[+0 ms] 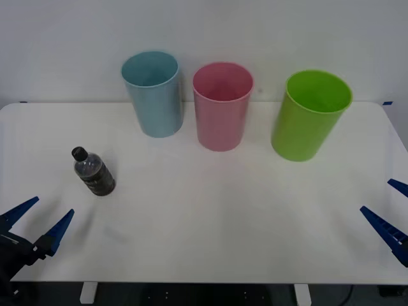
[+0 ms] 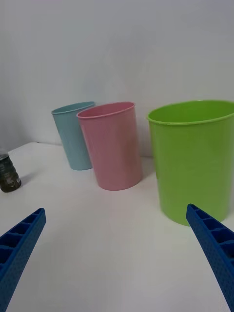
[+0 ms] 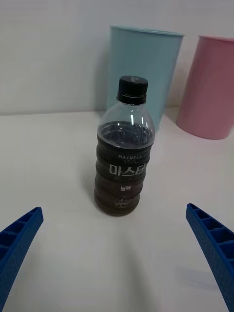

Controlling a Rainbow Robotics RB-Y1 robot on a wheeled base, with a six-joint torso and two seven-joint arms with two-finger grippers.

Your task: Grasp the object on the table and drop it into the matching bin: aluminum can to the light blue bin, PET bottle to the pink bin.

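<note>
left gripper [image 1: 39, 224] sits spread wide, bottle [image 1: 94, 171] upright at its 1 o'clock, lined up for grabbing; right gripper [image 1: 390, 215] idles spread too.

We hold the left gripper [image 1: 39, 220] low at our near left, its fingers spread wide. Our right gripper [image 1: 390, 211] waits at far right, likewise spread.

white table [image 1: 210, 223], bottle [image 1: 94, 172], three bins [image 1: 221, 106]

front: high, downward | wrists: low, forward | shared: pink bin [image 1: 222, 106]
</note>
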